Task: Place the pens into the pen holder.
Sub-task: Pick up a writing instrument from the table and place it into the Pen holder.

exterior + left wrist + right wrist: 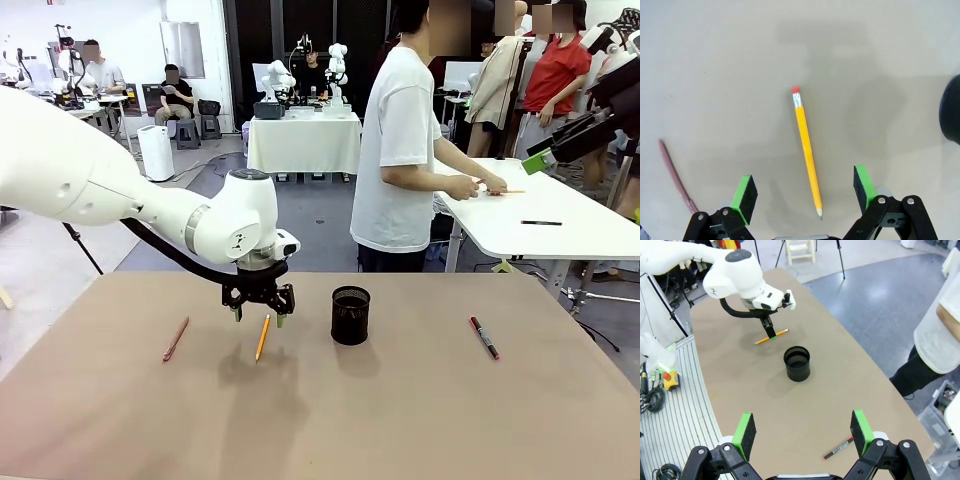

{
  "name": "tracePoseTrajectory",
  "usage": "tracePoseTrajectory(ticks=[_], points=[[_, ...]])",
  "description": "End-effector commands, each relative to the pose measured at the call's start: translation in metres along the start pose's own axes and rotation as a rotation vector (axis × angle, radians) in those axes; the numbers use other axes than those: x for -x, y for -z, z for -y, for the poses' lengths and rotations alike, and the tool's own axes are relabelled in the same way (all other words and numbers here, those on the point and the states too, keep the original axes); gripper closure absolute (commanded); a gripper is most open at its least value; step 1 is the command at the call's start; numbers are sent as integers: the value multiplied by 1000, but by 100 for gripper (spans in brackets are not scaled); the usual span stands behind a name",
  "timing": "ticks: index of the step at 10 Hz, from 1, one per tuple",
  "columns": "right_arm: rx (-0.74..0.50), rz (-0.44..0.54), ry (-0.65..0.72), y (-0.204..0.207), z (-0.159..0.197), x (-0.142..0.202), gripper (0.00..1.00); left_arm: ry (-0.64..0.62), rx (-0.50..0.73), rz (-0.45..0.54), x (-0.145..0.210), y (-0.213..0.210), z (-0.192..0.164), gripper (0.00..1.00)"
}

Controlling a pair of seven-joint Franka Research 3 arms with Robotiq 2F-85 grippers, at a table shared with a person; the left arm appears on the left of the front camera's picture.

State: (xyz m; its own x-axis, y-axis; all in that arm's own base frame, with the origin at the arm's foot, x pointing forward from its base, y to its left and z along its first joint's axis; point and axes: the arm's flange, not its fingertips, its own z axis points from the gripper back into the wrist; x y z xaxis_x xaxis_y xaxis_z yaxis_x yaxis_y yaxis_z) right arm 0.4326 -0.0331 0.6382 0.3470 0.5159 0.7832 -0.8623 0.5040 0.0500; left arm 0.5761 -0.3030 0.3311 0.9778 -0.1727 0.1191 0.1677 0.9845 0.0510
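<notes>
Left gripper [258, 318]: spread wide, empty, over pencil [806, 150].
Right gripper [802, 432]: spread wide, empty, above table [450, 420].
Room: bare tabletop between pencil and pen holder [350, 315].

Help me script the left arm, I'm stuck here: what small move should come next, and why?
Probably lower the left gripper straight down and shut it on the yellow pencil. Its jaws stand open, the pencil lies flat between its green pads in the left wrist view, and the pencil is not yet in the pen holder.
</notes>
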Motion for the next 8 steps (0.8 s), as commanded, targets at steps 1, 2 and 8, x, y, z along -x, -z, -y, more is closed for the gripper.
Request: tracePoseTrajectory(ticks=[1,2,8], points=[[-3,10,-4,1,-1,0,0,-53,-20,-7,-15,8,4,0],[-3,10,-4,1,-1,0,0,-79,-18,-20,-17,14,4,0],[-3,10,-4,1,-1,0,0,-163,38,-55,-24,28,2,34]])
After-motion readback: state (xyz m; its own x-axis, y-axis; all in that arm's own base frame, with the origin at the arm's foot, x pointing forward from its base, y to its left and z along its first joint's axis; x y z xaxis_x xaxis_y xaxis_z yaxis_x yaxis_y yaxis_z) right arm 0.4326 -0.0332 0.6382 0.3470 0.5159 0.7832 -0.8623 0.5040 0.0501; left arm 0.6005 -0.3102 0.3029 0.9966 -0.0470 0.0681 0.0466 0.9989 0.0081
